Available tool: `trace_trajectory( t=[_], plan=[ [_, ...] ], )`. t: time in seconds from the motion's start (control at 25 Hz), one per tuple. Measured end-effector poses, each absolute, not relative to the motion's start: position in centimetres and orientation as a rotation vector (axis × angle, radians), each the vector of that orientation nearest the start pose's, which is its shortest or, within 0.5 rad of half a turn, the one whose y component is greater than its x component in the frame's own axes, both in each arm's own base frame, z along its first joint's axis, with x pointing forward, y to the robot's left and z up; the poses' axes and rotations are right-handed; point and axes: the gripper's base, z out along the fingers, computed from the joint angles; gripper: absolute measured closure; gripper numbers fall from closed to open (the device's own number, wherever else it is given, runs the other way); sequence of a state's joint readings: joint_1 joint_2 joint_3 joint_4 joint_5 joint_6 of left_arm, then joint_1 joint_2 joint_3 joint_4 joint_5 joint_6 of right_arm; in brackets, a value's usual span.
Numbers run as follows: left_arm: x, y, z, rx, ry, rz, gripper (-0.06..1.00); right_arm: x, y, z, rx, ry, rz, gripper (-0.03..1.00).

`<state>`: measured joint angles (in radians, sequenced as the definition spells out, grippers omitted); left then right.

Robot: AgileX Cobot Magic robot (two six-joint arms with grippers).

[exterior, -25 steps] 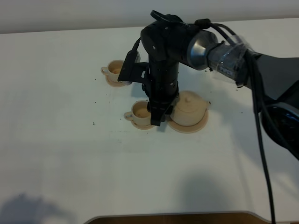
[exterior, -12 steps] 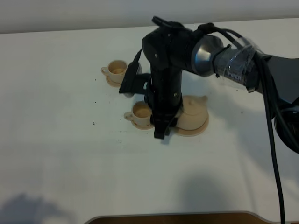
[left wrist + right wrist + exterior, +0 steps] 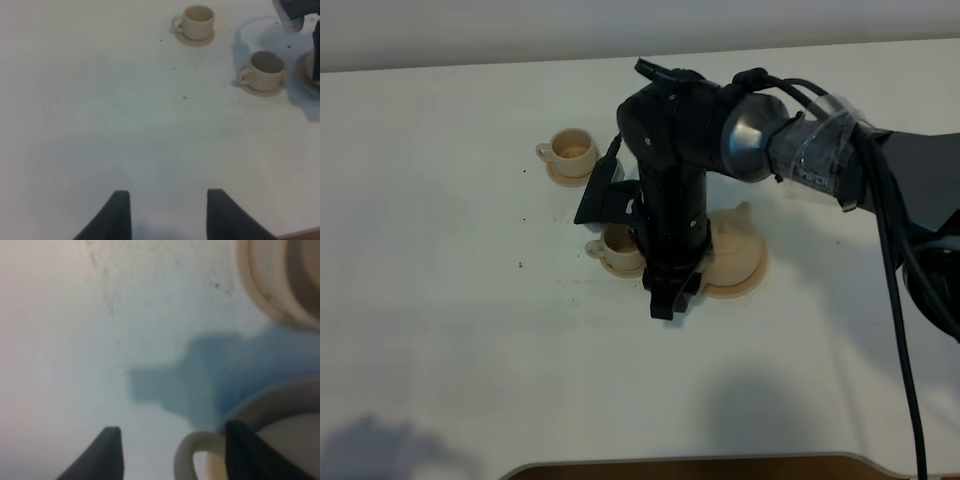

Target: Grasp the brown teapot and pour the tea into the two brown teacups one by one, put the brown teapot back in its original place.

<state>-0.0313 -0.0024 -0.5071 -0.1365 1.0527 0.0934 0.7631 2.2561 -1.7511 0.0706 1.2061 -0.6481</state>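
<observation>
White table point(image 3: 440, 300): teapot point(image 3: 732, 238) on saucer point(image 3: 752, 279); far teacup point(image 3: 572, 149), near teacup point(image 3: 616, 243) contents unclear.

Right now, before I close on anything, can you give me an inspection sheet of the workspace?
Surface: white table, flat.
Job's things: brown teapot upright on its large saucer, partly hidden by the right arm; near teacup and far teacup upright, each on a small saucer.
Clutter: a few dark specks on the table.
Tools: right tool open, low beside the teapot, whose loop handle lies between the fingers, not gripped; left tool open, empty, over the table.
Cables: black cables run along the right arm, above the table.
Surroundings: wooden edge at the near side; otherwise nothing seen.
</observation>
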Motion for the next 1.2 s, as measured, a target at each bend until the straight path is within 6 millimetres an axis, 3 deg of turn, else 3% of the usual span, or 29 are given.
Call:
trace_trajectory(
  t=[1.2],
  plan=[
    [-0.7,-1.1,28.0,0.132,2.017,-0.123,0.59,28.6,29.0,14.0,-1.981,2.645,0.112,0.49]
  ],
)
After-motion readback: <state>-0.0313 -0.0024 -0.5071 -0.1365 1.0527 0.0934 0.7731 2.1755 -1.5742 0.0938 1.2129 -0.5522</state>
